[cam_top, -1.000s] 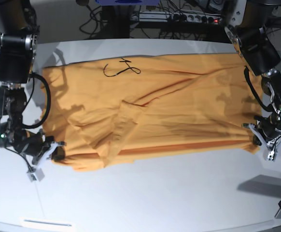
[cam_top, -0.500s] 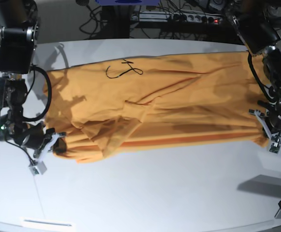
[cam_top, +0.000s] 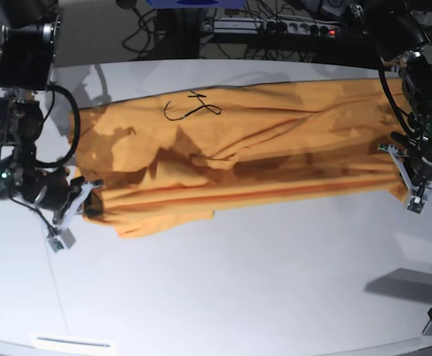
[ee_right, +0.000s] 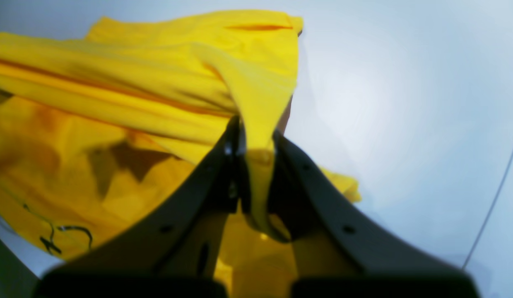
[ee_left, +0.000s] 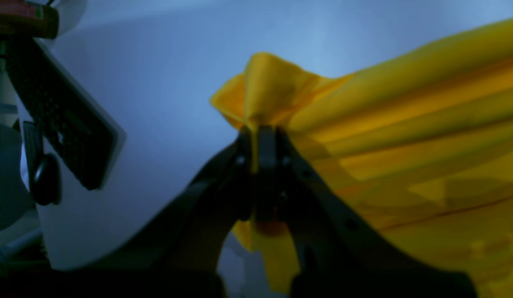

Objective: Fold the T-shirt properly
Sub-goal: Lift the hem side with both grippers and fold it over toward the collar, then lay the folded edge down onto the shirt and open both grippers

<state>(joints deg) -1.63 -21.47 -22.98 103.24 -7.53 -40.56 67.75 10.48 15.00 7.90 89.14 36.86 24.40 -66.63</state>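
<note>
**Shirt stretched between both grippers**

The table [cam_top: 223,297] was the big white surface, and the T-shirt [cam_top: 260,148] lay bunched across its far half, stretched lengthwise between the two arms. At one end of the shirt, the left gripper [cam_top: 407,182] was clamped tight on a pinched fold. At the other end, the right gripper [cam_top: 90,206] was likewise closed on a fold of fabric.
</note>
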